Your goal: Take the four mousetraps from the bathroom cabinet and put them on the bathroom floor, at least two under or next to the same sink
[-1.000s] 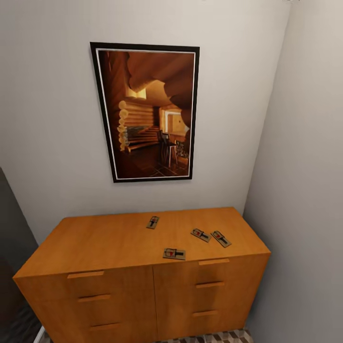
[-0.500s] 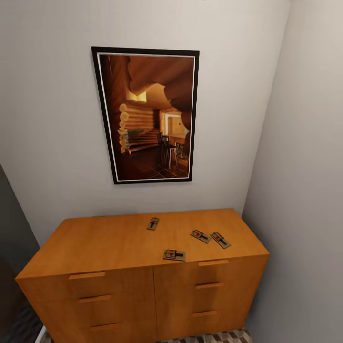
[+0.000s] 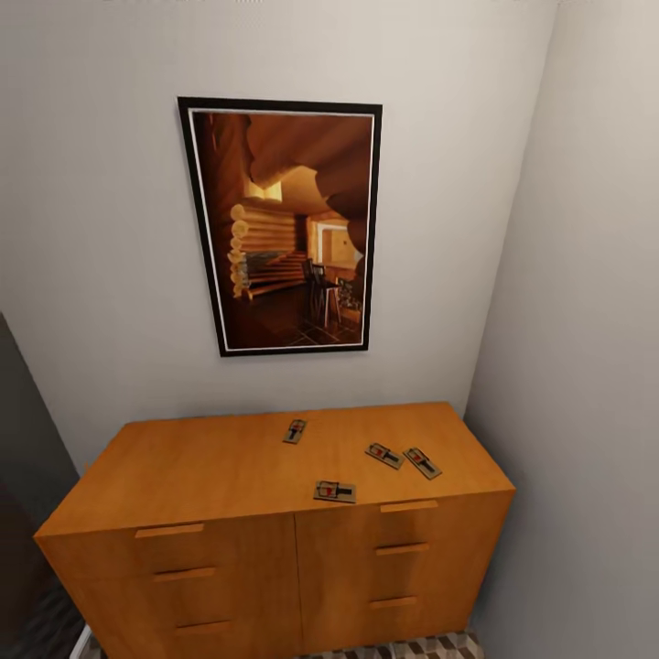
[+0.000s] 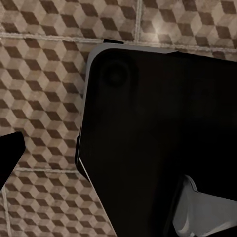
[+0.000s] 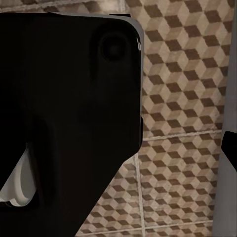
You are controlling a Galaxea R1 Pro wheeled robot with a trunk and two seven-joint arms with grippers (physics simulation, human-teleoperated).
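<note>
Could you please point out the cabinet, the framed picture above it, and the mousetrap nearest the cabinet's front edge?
cabinet (image 3: 210, 467): head view, bare part of its flat top.
framed picture (image 3: 284, 224): head view, middle of the print.
front mousetrap (image 3: 335, 491): head view, centre of its board.

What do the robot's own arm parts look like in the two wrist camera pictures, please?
In both wrist views a large matte black housing with rounded corners shows over the cube-patterned tile floor. Each carries a shallow round recess near one corner and a thin pale grey edge, with a light grey curved piece beside it. No cables or markings show.
</note>
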